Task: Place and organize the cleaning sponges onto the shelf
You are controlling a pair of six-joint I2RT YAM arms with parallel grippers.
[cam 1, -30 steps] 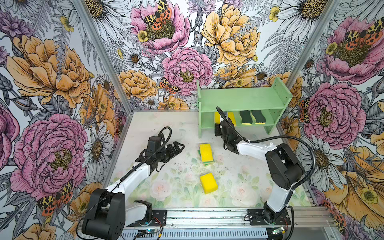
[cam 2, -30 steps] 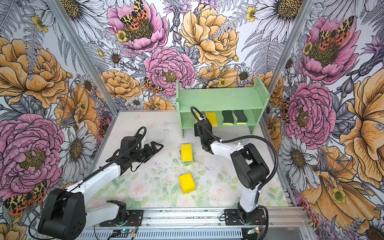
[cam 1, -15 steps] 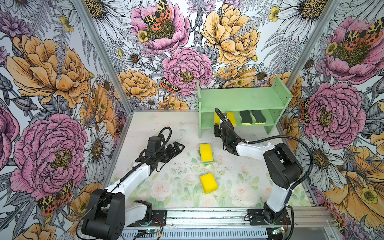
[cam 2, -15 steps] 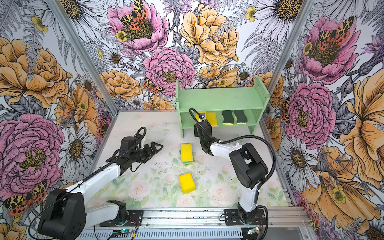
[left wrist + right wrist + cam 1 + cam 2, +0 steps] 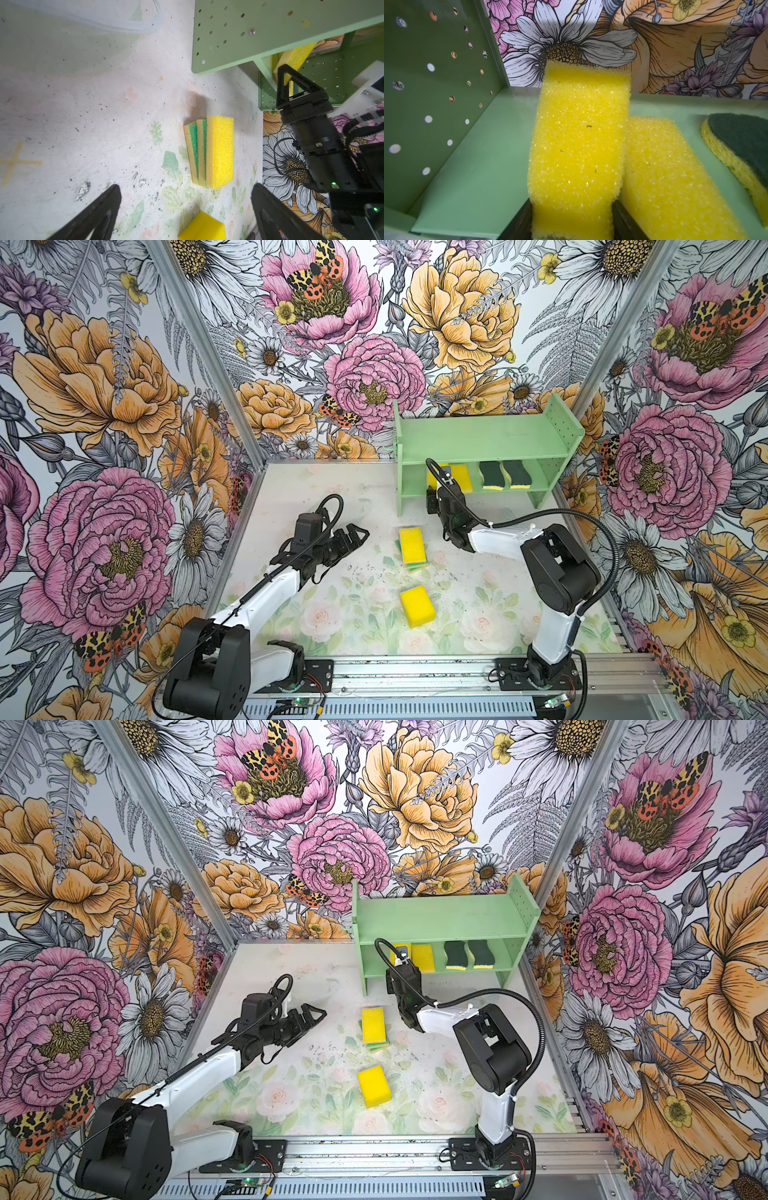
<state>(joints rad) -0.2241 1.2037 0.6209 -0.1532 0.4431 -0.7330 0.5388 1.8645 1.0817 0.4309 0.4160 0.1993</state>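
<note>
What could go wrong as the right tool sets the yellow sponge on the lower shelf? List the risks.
1. The held yellow sponge in the right tool crowds the shelved yellow sponge. Released, it may settle tilted on it, or shove it toward the dark-topped sponge.
2. The tool pinches only one end, so the foam may spring and tip.
3. Retreating upward could bump the shelf top board.

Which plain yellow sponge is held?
The leftmost sponge in the shelf's lower tier, pinched by the right gripper; its neighbour lies flat, ungripped.
</note>
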